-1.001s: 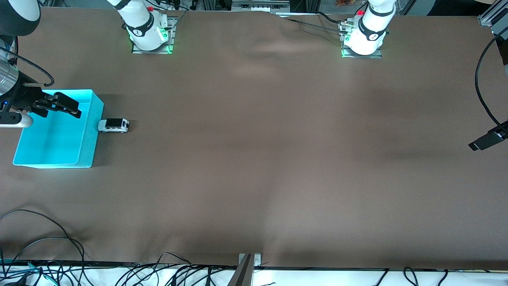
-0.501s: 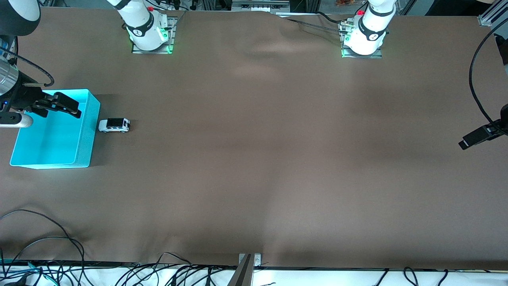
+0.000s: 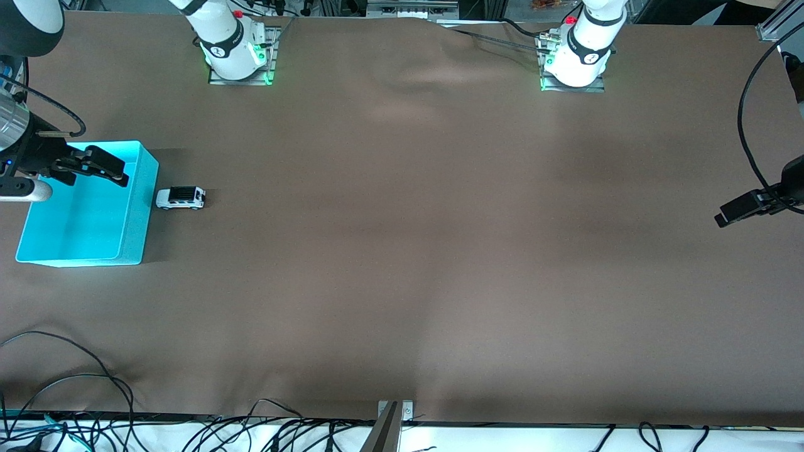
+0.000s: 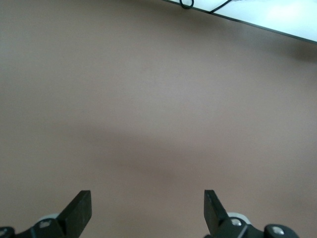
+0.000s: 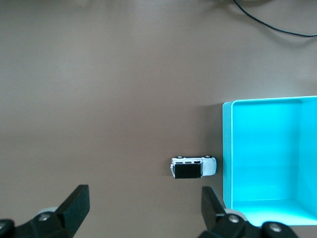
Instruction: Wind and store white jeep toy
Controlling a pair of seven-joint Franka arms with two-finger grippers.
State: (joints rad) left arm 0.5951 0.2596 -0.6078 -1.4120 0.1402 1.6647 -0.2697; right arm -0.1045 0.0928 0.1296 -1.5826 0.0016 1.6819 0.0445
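Note:
The white jeep toy (image 3: 181,198) (image 5: 193,167) stands on its wheels on the brown table. It sits just beside the cyan bin (image 3: 135,216) (image 5: 227,148), with a narrow gap between them. My right gripper (image 3: 124,176) (image 5: 144,193) hangs open and empty over the bin's edge, above and apart from the jeep. My left gripper (image 3: 722,218) (image 4: 147,196) is open and empty over bare table at the left arm's end, a long way from the jeep.
Nothing shows inside the cyan bin. Black cables (image 3: 69,383) lie along the table edge nearest the front camera. The two arm bases (image 3: 239,53) (image 3: 575,59) stand at the edge farthest from it. A dark cable (image 3: 750,138) hangs by the left gripper.
The cyan bin slid slightly away from the jeep, toward the right arm's end, opening a small gap. The left gripper moved a little toward the table's middle. The right gripper stayed still.

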